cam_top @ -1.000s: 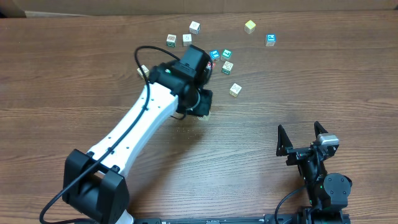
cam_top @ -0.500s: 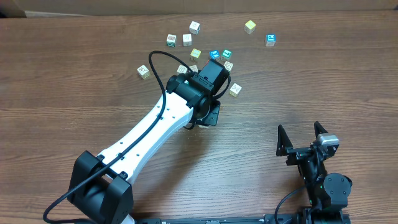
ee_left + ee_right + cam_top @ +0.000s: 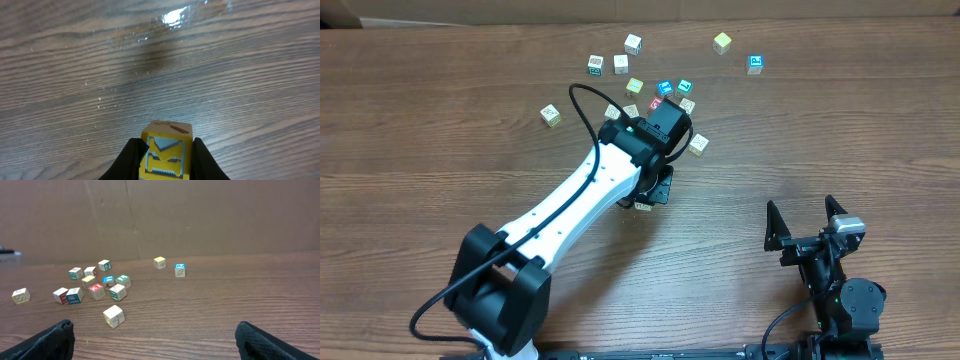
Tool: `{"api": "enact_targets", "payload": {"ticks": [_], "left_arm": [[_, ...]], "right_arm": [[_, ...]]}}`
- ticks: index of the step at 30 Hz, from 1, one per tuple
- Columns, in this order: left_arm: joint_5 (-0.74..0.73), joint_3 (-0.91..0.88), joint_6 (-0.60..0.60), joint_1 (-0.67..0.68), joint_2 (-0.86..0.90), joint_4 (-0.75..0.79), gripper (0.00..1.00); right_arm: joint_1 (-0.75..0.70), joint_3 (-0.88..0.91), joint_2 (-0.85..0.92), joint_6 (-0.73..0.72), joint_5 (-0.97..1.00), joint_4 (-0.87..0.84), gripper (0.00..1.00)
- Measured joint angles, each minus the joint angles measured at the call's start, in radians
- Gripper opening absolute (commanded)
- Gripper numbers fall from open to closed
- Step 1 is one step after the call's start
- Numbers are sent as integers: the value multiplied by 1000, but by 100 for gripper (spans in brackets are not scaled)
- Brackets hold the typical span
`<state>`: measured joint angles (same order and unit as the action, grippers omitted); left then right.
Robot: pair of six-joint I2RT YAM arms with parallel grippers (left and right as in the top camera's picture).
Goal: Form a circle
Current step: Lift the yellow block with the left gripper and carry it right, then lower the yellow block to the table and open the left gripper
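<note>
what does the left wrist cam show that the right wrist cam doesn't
Only the left wrist view: a yellow cube with blue print, pinched by the left gripper, with bare wood beyond.
Only the right wrist view: the cluster of letter cubes, two outlying cubes to its right, a cardboard wall behind, and the right gripper with its fingers wide open.
Both: the wooden table.

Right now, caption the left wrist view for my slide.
Left gripper shut on a small yellow wooden cube with blue print, brown wood-grain tabletop beyond.
</note>
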<state>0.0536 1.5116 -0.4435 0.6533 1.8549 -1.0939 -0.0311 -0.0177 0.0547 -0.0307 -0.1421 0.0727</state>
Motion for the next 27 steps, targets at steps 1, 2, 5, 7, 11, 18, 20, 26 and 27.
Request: {"api": "enact_targets", "payload": {"ticks": [1, 2, 5, 7, 11, 18, 20, 26, 27], "left_arm": [[0, 0, 0, 0, 10, -2, 4], [0, 0, 0, 0, 17, -4, 4], [0, 0, 0, 0, 27, -9, 4], [0, 0, 0, 0, 27, -10, 4], [0, 0, 0, 0, 27, -24, 4], [0, -28, -1, 2, 27, 11, 5], [0, -57, -3, 2, 27, 48, 6], [0, -121, -3, 2, 27, 152, 7], [0, -132, -3, 2, 27, 180, 7]], "right_arm": [[0, 0, 0, 0, 0, 0, 100], [0, 0, 0, 0, 0, 0, 100], [0, 0, 0, 0, 0, 0, 100], [0, 0, 0, 0, 0, 0, 100], [0, 0, 0, 0, 0, 0, 100], [0, 0, 0, 0, 0, 0, 100], [0, 0, 0, 0, 0, 0, 100], [0, 0, 0, 0, 0, 0, 100], [0, 0, 0, 0, 0, 0, 100]]}}
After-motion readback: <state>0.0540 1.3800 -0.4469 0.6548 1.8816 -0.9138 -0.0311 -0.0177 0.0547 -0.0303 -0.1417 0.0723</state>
